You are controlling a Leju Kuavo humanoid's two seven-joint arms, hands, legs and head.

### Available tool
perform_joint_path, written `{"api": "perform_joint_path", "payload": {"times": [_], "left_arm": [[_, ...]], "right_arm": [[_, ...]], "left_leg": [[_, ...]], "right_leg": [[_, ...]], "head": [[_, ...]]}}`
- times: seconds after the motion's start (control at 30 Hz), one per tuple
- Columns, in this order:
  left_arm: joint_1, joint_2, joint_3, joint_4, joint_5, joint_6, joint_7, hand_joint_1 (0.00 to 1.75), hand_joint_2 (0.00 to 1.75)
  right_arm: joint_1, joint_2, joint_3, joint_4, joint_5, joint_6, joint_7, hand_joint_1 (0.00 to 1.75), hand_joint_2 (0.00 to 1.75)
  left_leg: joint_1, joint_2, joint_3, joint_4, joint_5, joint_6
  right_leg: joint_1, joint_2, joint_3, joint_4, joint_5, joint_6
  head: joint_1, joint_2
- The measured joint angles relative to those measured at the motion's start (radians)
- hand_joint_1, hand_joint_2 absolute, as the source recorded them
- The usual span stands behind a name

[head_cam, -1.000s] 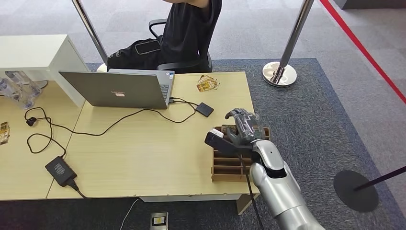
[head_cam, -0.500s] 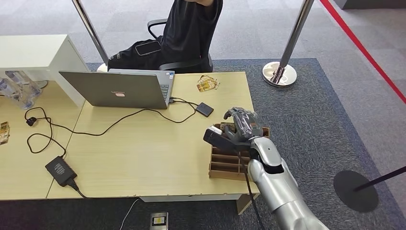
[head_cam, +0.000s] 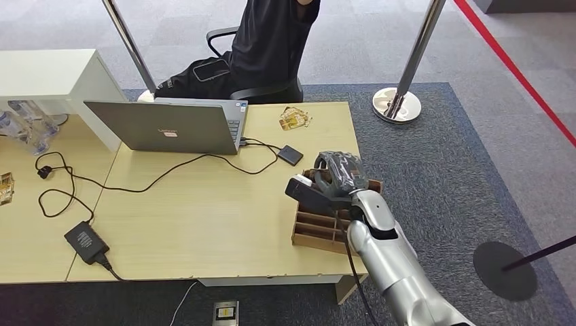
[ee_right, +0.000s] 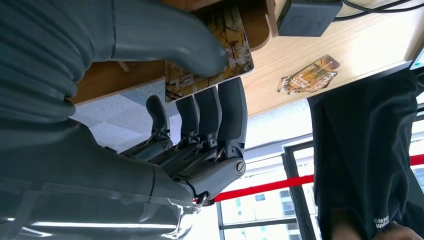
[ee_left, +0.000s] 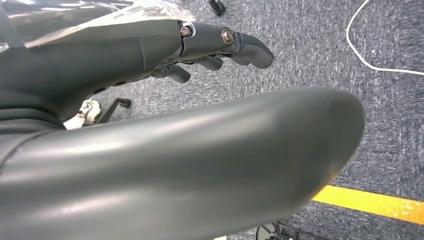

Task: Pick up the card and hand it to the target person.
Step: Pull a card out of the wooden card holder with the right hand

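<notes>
Card (ee_right: 210,52) is pinched between the right hand's (head_cam: 337,175) thumb and fingers right over the wooden holder (head_cam: 326,227), so it could snag the slot edge and slip out.

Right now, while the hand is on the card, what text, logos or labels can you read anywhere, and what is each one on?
Laptop lid: a small logo with a red mark, too small to read.
Person's dark shirt: white print near the hem, shown inverted and too blurred to read.
Power adapter: a label, too small to read.
Device on the floor: a label with yellow on it, too small to read.
Card pinched by the right hand: a gold pattern, no readable words.
</notes>
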Motion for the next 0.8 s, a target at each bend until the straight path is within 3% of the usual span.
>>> {"api": "perform_joint_path", "payload": {"times": [0.17, 0.8], "left_arm": [[0.003, 0.004, 0.002, 0.003, 0.001, 0.0, 0.003, 0.0, 0.0], [0.005, 0.014, 0.022, 0.009, 0.01, 0.01, 0.015, 0.0, 0.0]], "right_arm": [[-0.011, 0.006, 0.008, 0.022, -0.005, -0.009, -0.002, 1.3, 1.75], [-0.05, 0.027, 0.023, 0.078, -0.075, -0.032, -0.044, 1.46, 1.75]], "left_leg": [[0.0, 0.0, 0.0, 0.0, 0.0, 0.0], [0.0, 0.0, 0.0, 0.0, 0.0, 0.0]], "right_leg": [[0.0, 0.0, 0.0, 0.0, 0.0, 0.0], [0.0, 0.0, 0.0, 0.0, 0.0, 0.0]], "head": [[0.0, 0.0], [0.0, 0.0]]}}
